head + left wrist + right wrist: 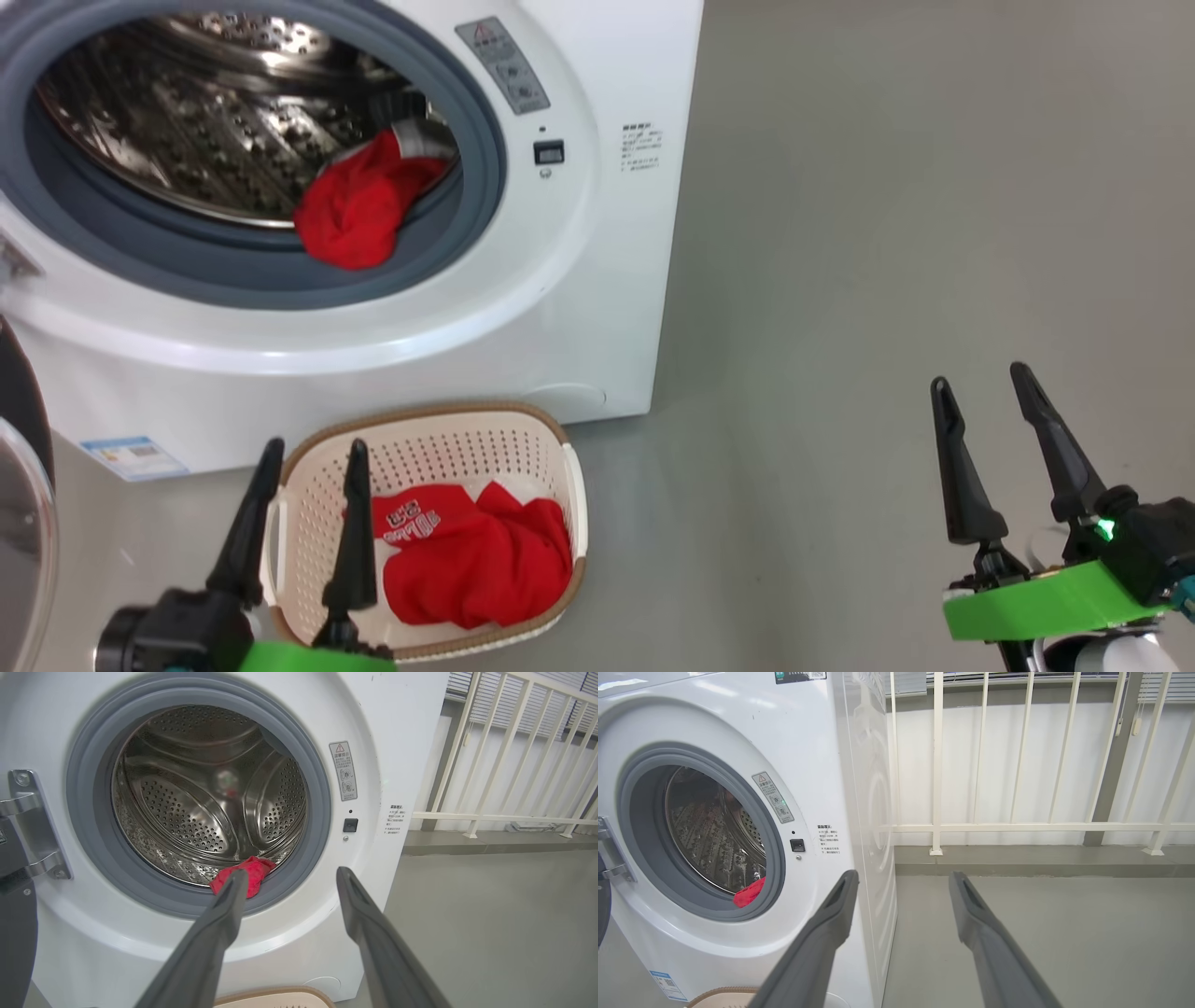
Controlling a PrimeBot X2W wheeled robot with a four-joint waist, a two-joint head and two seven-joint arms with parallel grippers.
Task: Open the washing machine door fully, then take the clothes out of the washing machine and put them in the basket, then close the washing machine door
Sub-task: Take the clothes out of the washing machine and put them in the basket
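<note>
The white washing machine stands with its drum mouth uncovered; the washing machine door hangs swung out at the far left edge. One of the red clothes lies over the grey rubber ring at the drum's lower right, also seen as a red cloth and a red cloth. The cream basket sits on the floor before the machine with a red lettered garment inside. My left gripper hovers open over the basket's left rim, empty. My right gripper stands open over bare floor at the right.
Grey floor stretches right of the machine. A white railing and a low step run along the wall behind. The door's metal hinge sits on the left of the machine's front.
</note>
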